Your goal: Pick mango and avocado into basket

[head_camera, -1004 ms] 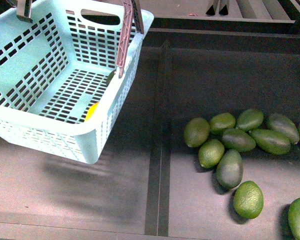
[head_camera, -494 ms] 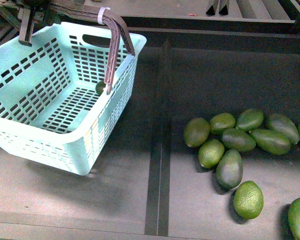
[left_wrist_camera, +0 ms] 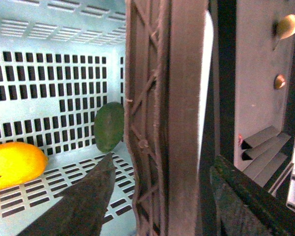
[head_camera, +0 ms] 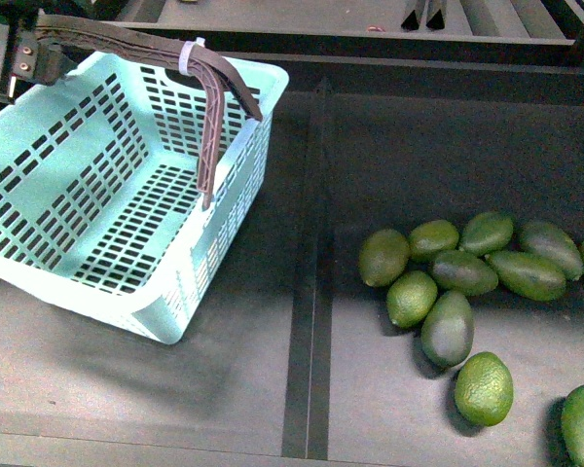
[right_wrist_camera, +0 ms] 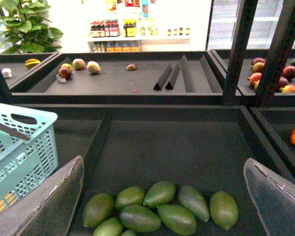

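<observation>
Two brown handles (head_camera: 206, 92), bound together with a white zip tie (head_camera: 188, 53), were loose in the open left gripper (left_wrist_camera: 152, 196); its dark fingers (left_wrist_camera: 78, 206) stood on both sides of the handle bar in the left wrist view. The light teal basket (head_camera: 39, 175) stood on the shelf below the gripper. Inside the basket, under the gripper, lay one orange-yellow mango (left_wrist_camera: 12, 164) and one dark green avocado (left_wrist_camera: 109, 126). The avocado leaned against the slotted wall at the corner, and the mango lay on the slotted floor beside it, apart from it. In the front view both fruits were hidden by the basket walls.

The right gripper (right_wrist_camera: 162, 196) was spread wide and held nothing. Just below and ahead of it, a group of loose green avocados (right_wrist_camera: 160, 193) lay on the dark shelf (right_wrist_camera: 187, 142), close together and some touching. The basket stood to the left of this gripper, well apart from the loose fruit. Behind, another shelf carried a few small fruits (right_wrist_camera: 78, 64), too small to name.
</observation>
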Tool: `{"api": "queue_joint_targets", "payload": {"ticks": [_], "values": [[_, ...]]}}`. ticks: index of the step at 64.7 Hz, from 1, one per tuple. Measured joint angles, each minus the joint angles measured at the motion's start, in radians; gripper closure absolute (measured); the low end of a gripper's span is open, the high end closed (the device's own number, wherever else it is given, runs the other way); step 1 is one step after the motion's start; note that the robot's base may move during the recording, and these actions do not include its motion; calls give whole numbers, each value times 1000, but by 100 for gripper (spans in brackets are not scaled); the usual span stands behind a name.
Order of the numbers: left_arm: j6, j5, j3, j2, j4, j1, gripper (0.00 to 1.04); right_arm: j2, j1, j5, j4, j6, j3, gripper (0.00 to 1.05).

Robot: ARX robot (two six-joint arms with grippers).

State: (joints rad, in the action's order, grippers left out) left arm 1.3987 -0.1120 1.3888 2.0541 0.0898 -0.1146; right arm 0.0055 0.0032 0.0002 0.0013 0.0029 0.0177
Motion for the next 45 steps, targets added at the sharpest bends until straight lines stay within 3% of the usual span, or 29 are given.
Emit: {"api": "queue_joint_targets", "payload": {"ticks": [10, 17, 28, 29, 32, 34, 36, 40, 45], "values": [[16, -145, -115, -158, 20, -5, 8, 0, 0, 0, 0, 0, 0, 9], [-11, -276, -174, -282, 85, -53, 9, 0, 0, 0, 0, 0, 0, 9], [-18, -282, -183, -323, 87, -87, 8, 0, 0, 0, 0, 0, 0, 9], [-68, -257, -200, -323, 49, -83, 10, 0, 0, 0, 0, 0, 0, 9], [-437, -79, -413, -352, -438, -56, 26, 0, 0, 2, 0, 0, 0, 9], [-651, -39, -539, -376, -677, -44, 35, -1, 0, 2, 0, 0, 0, 9], [-830, -31, -624, -406, -820, -35, 42, -1, 0, 2, 0, 0, 0, 9], [-1096, -18, -732, -472, -980, -18, 54, -1, 0, 2, 0, 0, 0, 9], [-1256, -3, -830, -558, -1051, -2, 71, -1, 0, 2, 0, 0, 0, 9]]}}
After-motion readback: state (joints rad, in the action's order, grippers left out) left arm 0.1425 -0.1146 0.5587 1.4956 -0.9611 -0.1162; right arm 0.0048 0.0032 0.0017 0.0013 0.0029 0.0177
